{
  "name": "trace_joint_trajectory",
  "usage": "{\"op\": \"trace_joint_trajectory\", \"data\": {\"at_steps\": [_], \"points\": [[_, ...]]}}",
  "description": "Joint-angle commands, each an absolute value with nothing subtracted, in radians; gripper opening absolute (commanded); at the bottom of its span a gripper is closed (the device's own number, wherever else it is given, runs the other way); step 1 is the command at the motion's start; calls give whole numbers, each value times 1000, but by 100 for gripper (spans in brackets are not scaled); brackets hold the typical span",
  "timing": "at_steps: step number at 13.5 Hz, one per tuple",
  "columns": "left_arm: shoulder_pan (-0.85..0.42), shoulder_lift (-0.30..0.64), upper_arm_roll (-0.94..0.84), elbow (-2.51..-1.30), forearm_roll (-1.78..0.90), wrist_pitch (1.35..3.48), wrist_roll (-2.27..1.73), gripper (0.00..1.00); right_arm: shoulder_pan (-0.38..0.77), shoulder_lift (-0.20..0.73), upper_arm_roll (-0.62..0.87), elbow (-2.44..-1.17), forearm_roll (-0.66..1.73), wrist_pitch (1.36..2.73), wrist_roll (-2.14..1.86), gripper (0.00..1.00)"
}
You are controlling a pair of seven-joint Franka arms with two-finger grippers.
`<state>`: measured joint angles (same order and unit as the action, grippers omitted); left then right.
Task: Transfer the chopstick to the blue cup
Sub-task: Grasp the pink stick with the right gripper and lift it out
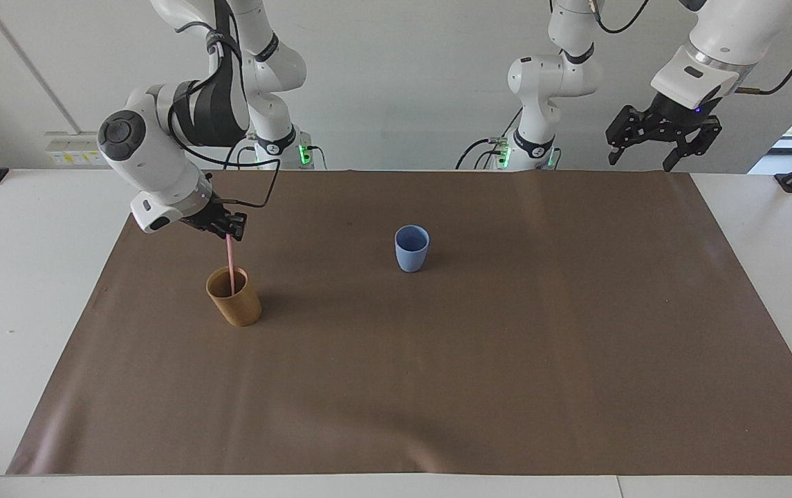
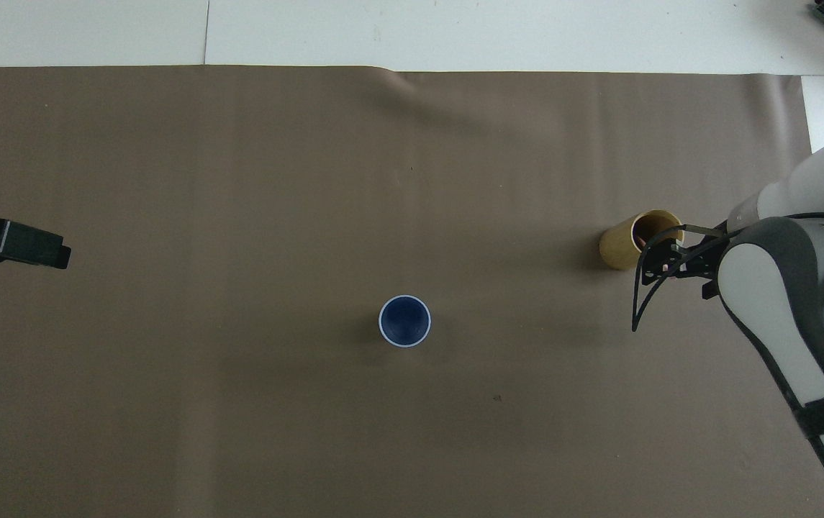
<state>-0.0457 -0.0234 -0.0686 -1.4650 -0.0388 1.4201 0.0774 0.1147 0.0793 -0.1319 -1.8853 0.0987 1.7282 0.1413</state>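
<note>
The pale pink chopstick (image 1: 230, 263) stands nearly upright in a mustard-brown cup (image 1: 234, 304) toward the right arm's end of the table. My right gripper (image 1: 228, 228) is just above that cup, closing on the chopstick's top end. In the overhead view the right gripper (image 2: 663, 260) covers the edge of the mustard-brown cup (image 2: 624, 241) nearest the robots. The blue cup (image 1: 411, 248) stands upright and empty near the middle of the mat, and its dark inside shows from above (image 2: 404, 321). My left gripper (image 1: 660, 142) waits open, high over the left arm's end of the table.
A brown mat (image 1: 479, 360) covers most of the white table (image 1: 8, 290). Only the two cups stand on it. In the overhead view a dark part of the left gripper (image 2: 19, 243) reaches in at the mat's edge.
</note>
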Motion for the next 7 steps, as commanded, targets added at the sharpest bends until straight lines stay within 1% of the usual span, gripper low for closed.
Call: {"op": "trace_joint_trajectory", "data": {"at_steps": [1,2,7], "points": [[-28,-48,-80,-1491,-26,1417,89,100,113,69,-130,-1885,118,1710,115,8],[-28,-49,-81,-1491,-26,1417,89,100,114,71,-130,-1882,118,1710,114,4],[-28,-49,-80,-1491,-26,1417,89,100,112,78,-130,-1858,118,1706,112,0]]}}
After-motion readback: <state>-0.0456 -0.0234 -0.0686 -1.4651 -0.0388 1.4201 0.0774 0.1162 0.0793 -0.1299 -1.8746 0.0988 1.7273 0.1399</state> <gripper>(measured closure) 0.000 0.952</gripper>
